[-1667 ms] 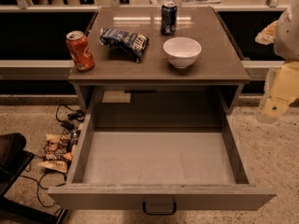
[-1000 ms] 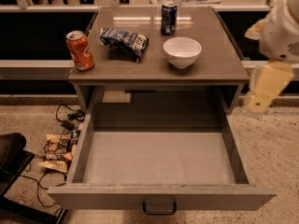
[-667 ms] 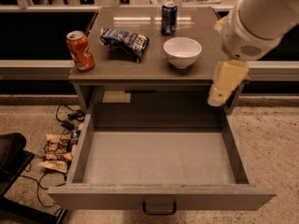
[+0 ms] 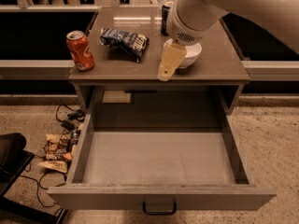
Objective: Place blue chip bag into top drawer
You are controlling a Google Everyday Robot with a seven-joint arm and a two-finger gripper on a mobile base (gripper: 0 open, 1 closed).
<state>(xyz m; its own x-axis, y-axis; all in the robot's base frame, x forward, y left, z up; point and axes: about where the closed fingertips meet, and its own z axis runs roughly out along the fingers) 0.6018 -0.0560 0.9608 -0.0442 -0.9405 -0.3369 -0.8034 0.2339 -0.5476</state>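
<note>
The blue chip bag (image 4: 125, 40) lies crumpled on the left-middle of the cabinet top (image 4: 219, 64), dark navy with white lettering. The top drawer (image 4: 159, 160) is pulled fully out below, plain grey inside with nothing in it, and has a dark handle (image 4: 160, 209) at the middle of its front panel. My gripper (image 4: 167, 65), cream-coloured on a large white arm (image 4: 219, 3), hangs high over the white bowl on the cabinet top, right of the bag and apart from it, holding nothing that I can see.
A red soda can (image 4: 80, 50) stands at the top's left front corner. A white bowl (image 4: 192, 55) and a dark can (image 4: 165, 20) sit partly hidden behind my arm. Tan wrappers and cables (image 4: 58, 148) lie on the floor at left, beside a black object (image 4: 9, 157).
My arm has swung in from the right edge of view to the left, and now crosses over the bowl toward the middle of the cabinet top. The bag and drawer have not moved.
</note>
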